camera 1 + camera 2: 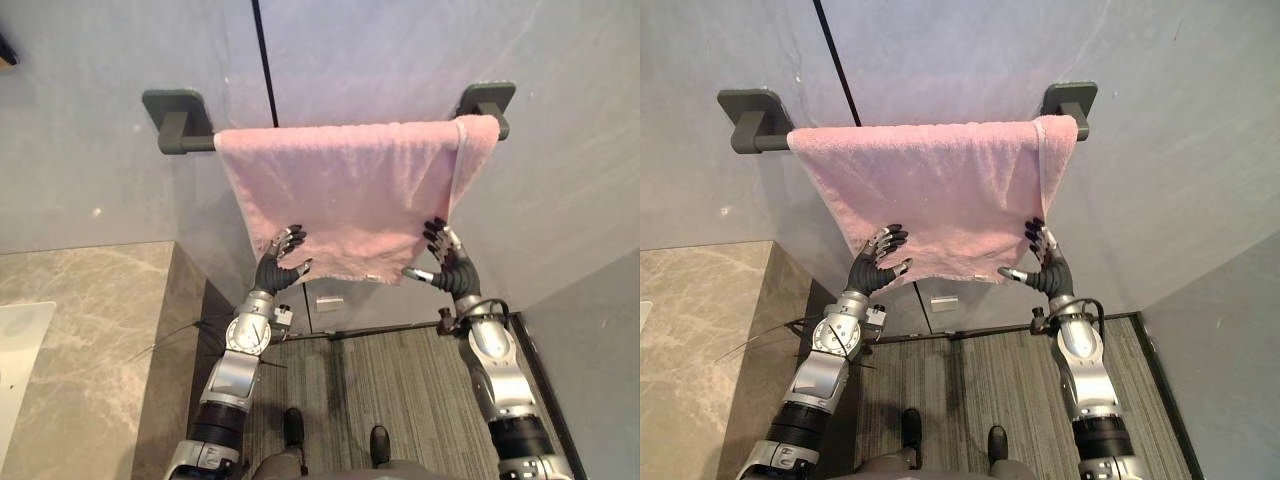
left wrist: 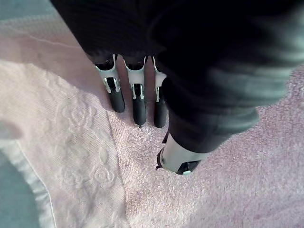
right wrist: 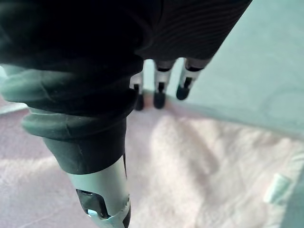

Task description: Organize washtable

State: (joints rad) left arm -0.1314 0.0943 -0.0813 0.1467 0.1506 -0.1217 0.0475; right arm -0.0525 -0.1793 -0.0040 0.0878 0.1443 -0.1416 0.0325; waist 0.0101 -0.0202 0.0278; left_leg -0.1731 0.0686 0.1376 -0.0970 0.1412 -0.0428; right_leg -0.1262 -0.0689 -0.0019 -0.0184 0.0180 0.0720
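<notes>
We count one towel [image 1: 350, 190] (pink, embossed with flowers) and one dark rail [image 1: 185, 143]. The towel hangs spread over the rail on the grey wall. Our left hand [image 1: 275, 266] lays straight fingers flat on its lower left corner, thumb apart. The right hand [image 1: 455, 270], fingers straight and thumb spread, touches its lower right edge.

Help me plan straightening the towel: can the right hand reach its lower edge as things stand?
Likely yes: the right hand lies against the towel's lower right edge, fingers straight on the cloth, with nothing between them.
</notes>
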